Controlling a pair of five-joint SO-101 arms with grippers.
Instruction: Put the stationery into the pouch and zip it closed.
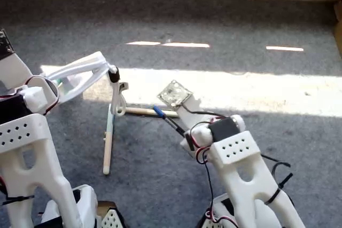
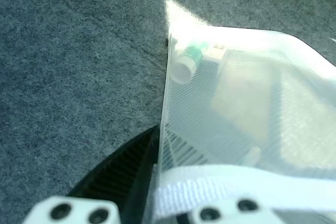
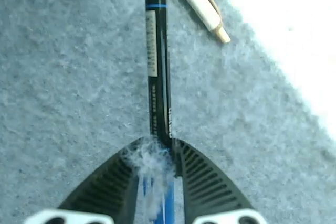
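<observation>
My left gripper [image 2: 157, 182] is shut on the edge of a translucent mesh pouch [image 2: 247, 103], which it holds off the carpet at the left [image 1: 80, 78]. A green-capped item [image 2: 188, 60] lies inside the pouch. My right gripper [image 3: 160, 145] is shut on a blue and black pen [image 3: 157, 72], which points along the carpet. From above, that pen [image 1: 165, 118] sticks out of the right gripper [image 1: 184, 132] toward the pouch. One cream pencil [image 1: 144, 111] lies just beyond the pen's tip [image 3: 197, 1]. A second long cream pencil [image 1: 108, 145] lies below the pouch.
The surface is grey carpet [image 1: 224, 30] with a bright sunlit band [image 1: 256, 92] across the middle. Both arm bases [image 1: 32, 158] stand at the near edge. The far carpet is open.
</observation>
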